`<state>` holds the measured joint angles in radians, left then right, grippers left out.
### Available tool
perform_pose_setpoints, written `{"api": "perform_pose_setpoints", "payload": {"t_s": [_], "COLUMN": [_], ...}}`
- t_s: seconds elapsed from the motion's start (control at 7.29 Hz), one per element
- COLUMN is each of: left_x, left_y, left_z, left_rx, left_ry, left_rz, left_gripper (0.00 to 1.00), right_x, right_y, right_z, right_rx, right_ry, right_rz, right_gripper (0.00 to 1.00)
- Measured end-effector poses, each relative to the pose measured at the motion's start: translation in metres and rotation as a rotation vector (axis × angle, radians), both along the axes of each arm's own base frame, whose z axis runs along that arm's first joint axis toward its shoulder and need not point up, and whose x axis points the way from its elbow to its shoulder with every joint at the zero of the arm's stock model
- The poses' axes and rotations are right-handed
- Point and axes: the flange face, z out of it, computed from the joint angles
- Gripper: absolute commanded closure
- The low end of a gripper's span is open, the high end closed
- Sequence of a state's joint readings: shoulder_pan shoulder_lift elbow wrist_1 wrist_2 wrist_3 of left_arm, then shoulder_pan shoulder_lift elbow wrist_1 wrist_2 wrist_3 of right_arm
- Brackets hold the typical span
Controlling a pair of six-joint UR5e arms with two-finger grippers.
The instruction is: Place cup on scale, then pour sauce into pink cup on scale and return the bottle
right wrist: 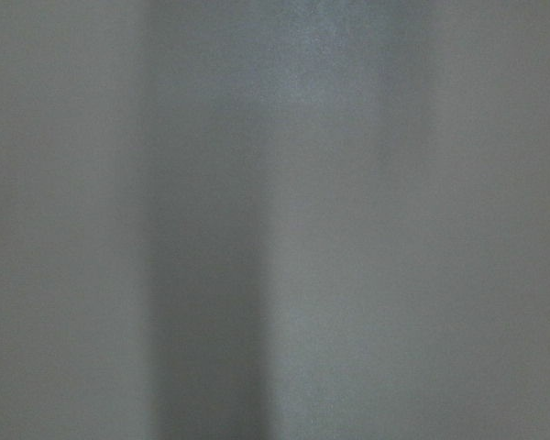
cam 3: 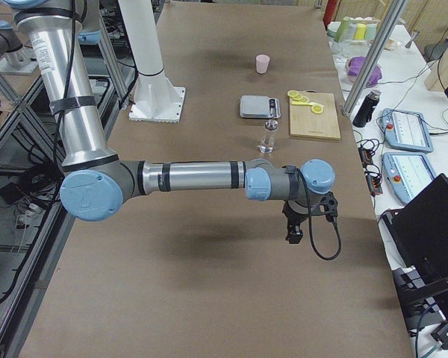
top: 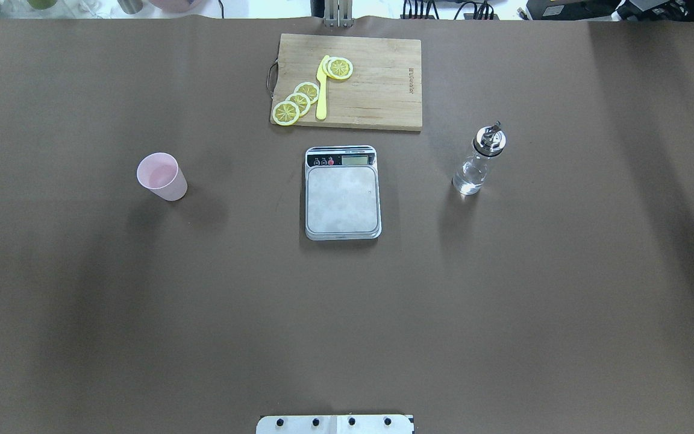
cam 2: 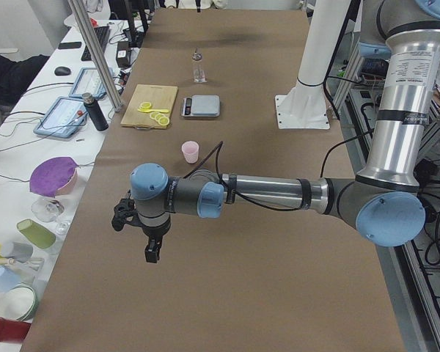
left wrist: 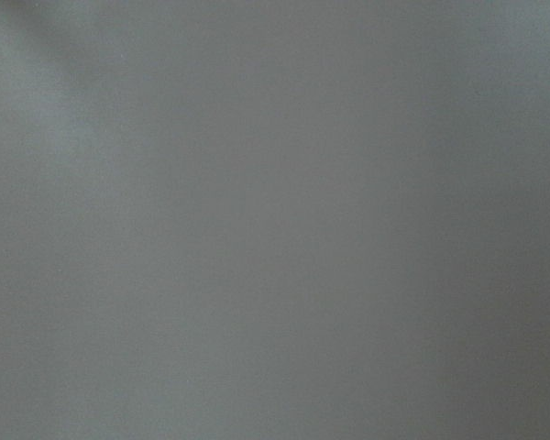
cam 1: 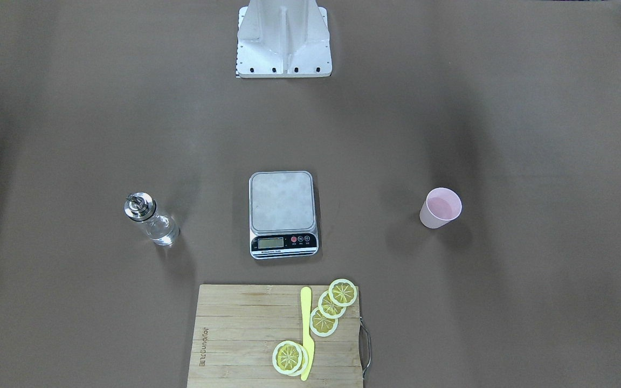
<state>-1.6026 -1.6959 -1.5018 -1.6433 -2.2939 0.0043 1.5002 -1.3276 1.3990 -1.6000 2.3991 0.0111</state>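
The pale pink cup (top: 161,176) stands upright on the brown table, left of the scale (top: 342,193), whose steel platform is bare. The clear glass bottle (top: 479,161) with a metal spout stands right of the scale, with clear sauce (top: 467,179) in its lower part. My left gripper (cam 2: 152,253) shows only in the exterior left view, hanging over the table's near end, well short of the cup (cam 2: 190,152). My right gripper (cam 3: 293,237) shows in the exterior right view, nearer than the bottle (cam 3: 267,137). I cannot tell whether either is open. Both wrist views show only blurred grey surface.
A wooden cutting board (top: 377,90) with lemon slices (top: 297,102) and a yellow knife (top: 321,87) lies beyond the scale. The white robot base (top: 335,424) stands at the near edge. Tablets, bowls and cups lie on the side bench (cam 2: 51,125).
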Motion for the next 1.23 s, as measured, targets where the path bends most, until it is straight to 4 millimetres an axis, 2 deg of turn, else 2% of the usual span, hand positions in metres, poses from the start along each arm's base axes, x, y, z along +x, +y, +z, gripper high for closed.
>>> {"api": "perform_pose_setpoints", "payload": {"t_s": [0.96, 1.1, 1.23], "left_x": [0.001, 0.002, 0.012], "left_y": [-0.002, -0.012, -0.030], "left_z": [-0.001, -0.013, -0.036], "left_rx": [-0.001, 0.017, 0.056], "left_ry": [-0.002, -0.003, -0.008], "left_rz": [0.002, 0.003, 0.020], "left_gripper": [0.01, 0.01, 0.01], "right_x": [0.000, 0.000, 0.000], "right_y": [0.000, 0.000, 0.000], "right_z": [-0.001, -0.001, -0.001], "right_rx": [0.001, 0.001, 0.001], "right_ry": [-0.003, -0.003, -0.003], "right_rz": [0.000, 0.001, 0.001], "right_gripper": [0.00, 0.00, 0.00]}}
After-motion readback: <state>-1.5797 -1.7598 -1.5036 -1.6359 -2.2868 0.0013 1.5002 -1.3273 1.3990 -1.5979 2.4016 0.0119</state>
